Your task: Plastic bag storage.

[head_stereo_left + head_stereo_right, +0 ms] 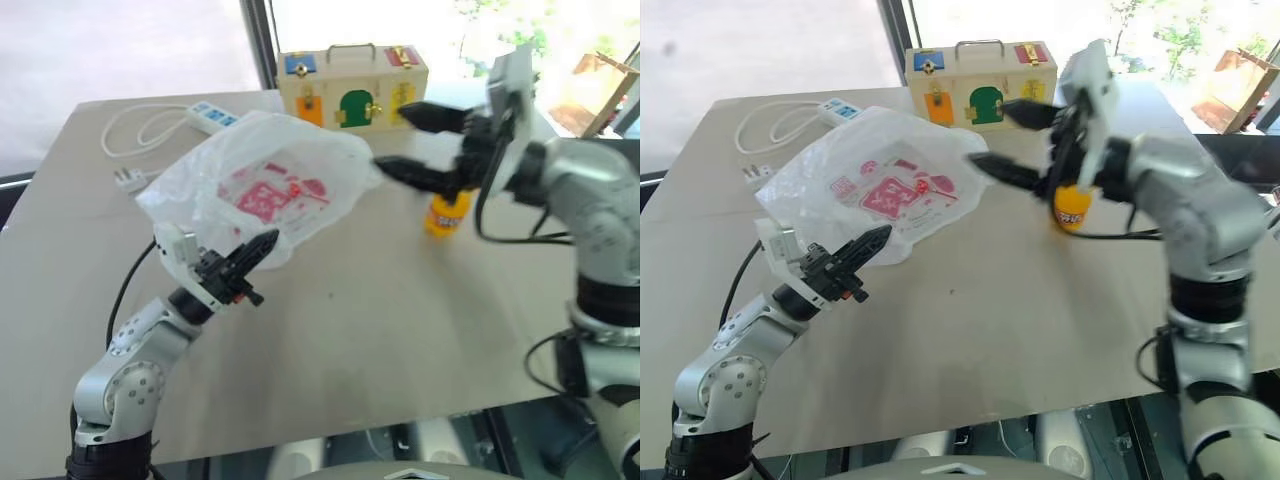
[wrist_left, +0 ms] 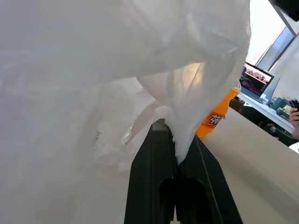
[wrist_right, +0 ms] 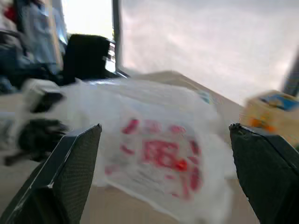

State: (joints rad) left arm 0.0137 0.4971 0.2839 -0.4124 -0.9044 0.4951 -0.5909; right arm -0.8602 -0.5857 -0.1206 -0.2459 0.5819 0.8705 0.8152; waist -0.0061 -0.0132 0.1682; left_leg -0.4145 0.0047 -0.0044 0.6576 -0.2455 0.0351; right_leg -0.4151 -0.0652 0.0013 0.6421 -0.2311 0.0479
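the thin see-through white plastic bag with red print (image 1: 262, 185) is puffed up over the pale bench (image 1: 400, 330), its low edge near the bench top. the left gripper (image 1: 262, 247) has its black fingers (image 2: 159, 186) pinched tight on a fold of the bag (the wrist view shows the plastic caught between them). the right gripper (image 1: 412, 143) is up in the air just beside the bag's far end — its fingers are spread wide with nothing in them. a small orange bottle (image 1: 446, 213) stands below it. behind sit a wooden latch box (image 1: 350, 88) and a white power strip with a cord (image 1: 210, 116).
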